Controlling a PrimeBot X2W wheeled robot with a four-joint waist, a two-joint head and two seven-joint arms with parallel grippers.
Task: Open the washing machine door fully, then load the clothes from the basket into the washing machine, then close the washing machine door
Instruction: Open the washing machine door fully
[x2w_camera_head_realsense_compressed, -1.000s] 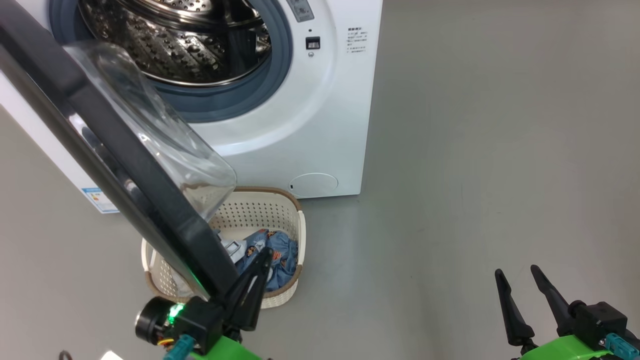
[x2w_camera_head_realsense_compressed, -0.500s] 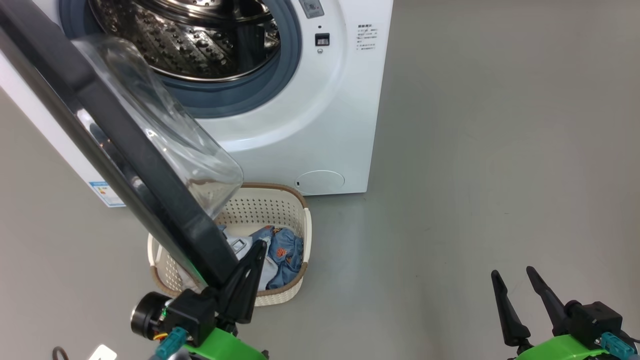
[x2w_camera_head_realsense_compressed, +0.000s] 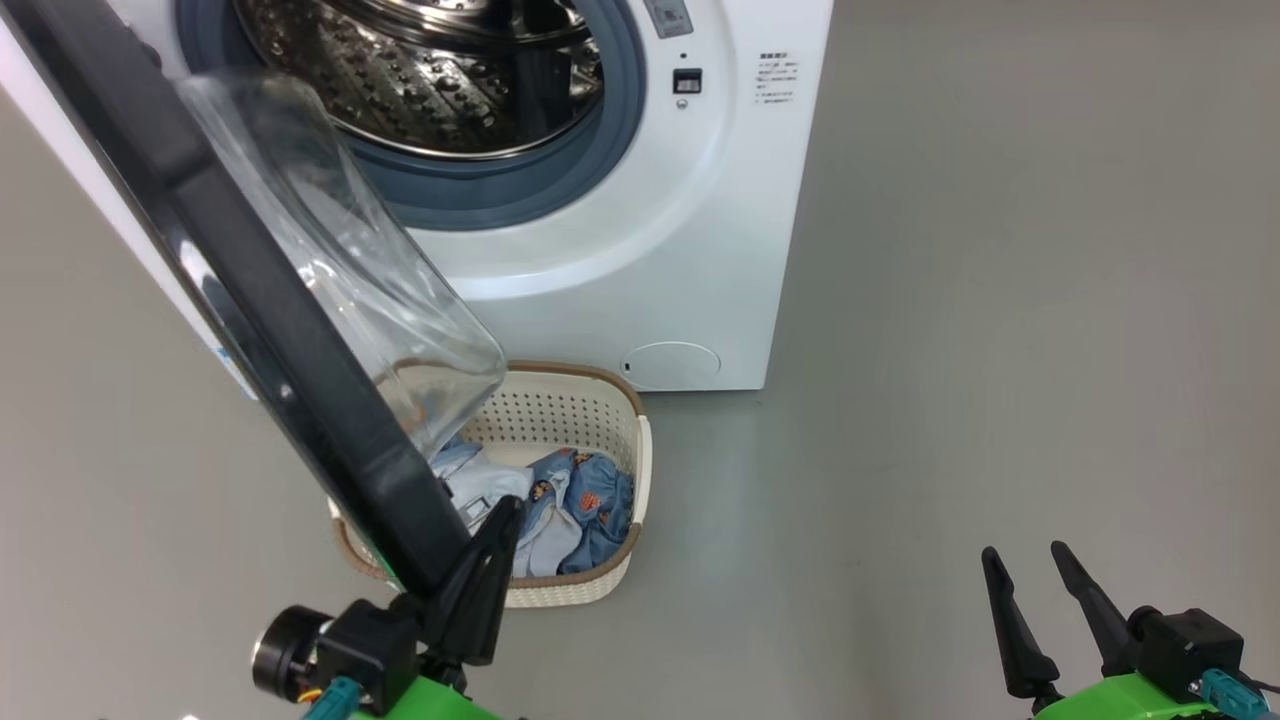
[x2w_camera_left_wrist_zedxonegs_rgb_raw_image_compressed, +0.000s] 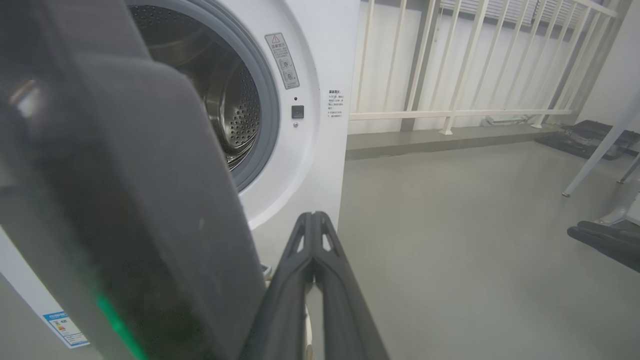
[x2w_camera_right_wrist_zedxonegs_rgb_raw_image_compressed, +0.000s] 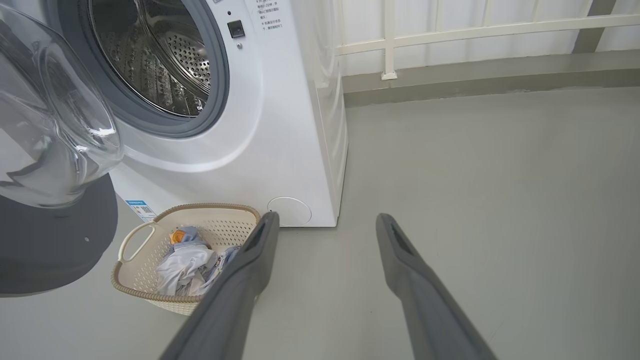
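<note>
Your left gripper (x2w_camera_head_realsense_compressed: 505, 512) has its two fingers pressed flat together, with nothing caught between them. The door (x2w_camera_head_realsense_compressed: 250, 300) stands swung out from the washing machine (x2w_camera_head_realsense_compressed: 620, 250), and the lower edge of its black rim lies just to the left of those closed fingers. Whether they touch it or only sit beside it you cannot tell from here. The door's clear glass bowl bulges up and ahead of that gripper, towards the open steel drum (x2w_camera_head_realsense_compressed: 430, 80).

Just beyond the left fingertips, low on the grey floor (x2w_camera_head_realsense_compressed: 950, 350), sits the basket (x2w_camera_head_realsense_compressed: 640, 460), right against the machine's front. The clothes (x2w_camera_head_realsense_compressed: 570, 500) lie heaped inside it, pale and blue fabric with small orange prints.

Your right gripper (x2w_camera_head_realsense_compressed: 1023, 550) is spread wide and holds nothing. It hangs over bare floor, with the basket and the machine ahead of it and off to its left, well apart from its fingers.
</note>
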